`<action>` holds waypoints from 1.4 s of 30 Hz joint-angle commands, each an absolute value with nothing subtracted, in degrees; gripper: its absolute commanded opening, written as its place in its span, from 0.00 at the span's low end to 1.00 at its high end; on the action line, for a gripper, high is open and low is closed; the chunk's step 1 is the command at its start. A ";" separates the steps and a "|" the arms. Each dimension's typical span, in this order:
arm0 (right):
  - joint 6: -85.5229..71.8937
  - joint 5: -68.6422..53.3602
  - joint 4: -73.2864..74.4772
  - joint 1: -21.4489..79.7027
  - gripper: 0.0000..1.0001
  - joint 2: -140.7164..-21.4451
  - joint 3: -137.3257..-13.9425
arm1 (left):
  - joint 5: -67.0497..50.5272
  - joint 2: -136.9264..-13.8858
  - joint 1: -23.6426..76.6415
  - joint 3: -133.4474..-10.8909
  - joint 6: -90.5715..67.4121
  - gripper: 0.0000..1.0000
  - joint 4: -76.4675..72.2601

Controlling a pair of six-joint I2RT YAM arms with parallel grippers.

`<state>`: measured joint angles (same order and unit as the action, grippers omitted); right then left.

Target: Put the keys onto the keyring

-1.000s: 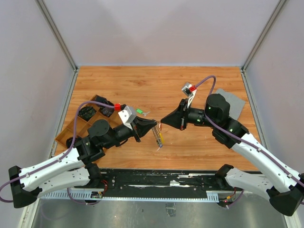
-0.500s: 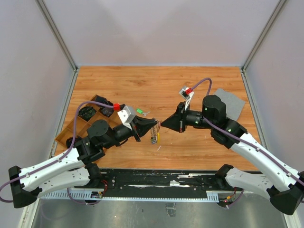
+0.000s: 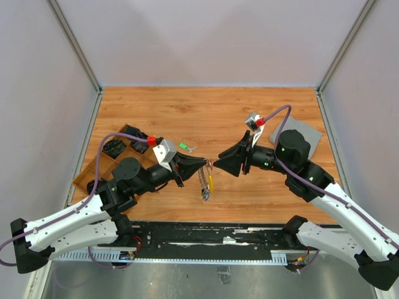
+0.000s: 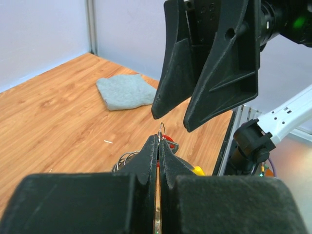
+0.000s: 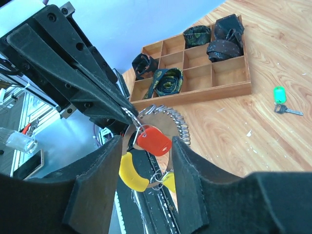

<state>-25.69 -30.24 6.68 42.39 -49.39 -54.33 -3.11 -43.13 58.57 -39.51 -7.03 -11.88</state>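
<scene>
Keyring (image 3: pixel 204 179) between left hand (image 3: pixel 204 163) and right hand (image 3: pixel 219 159); loose key (image 3: pixel 184 147) just behind, tray (image 3: pixel 100 163) left, cloth (image 3: pixel 305 132) far right.

Left end effector (image 3: pixel 204 163) holds keyring (image 3: pixel 202 176); keys (image 3: pixel 210 183) dangle — one yellow.

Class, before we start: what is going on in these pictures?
Two arms meet above the table. The left gripper is shut on the keyring, its chain and keys dangling. The right gripper is open, with the red key on that ring just off its fingertips. A green key lies loose on the table, not yet on the ring.
</scene>
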 commanded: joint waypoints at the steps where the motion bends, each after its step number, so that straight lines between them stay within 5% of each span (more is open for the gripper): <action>1: -28.16 -32.74 0.55 43.18 0.47 -50.10 -53.24 | -5.55 -41.95 58.25 -40.36 -7.73 0.01 -16.61; 5: -29.43 -33.65 -1.20 43.19 0.46 -50.83 -52.91 | -6.47 -41.95 58.21 -40.34 -7.73 0.01 -17.04; 25: -31.87 -36.18 -4.09 43.24 0.01 -50.74 -52.42 | -5.22 -42.01 58.23 -39.73 -7.78 0.01 -17.05; 42: -30.88 -31.54 7.82 43.17 0.01 -52.09 -55.79 | -4.93 -42.00 58.22 -40.21 -6.99 0.01 -16.70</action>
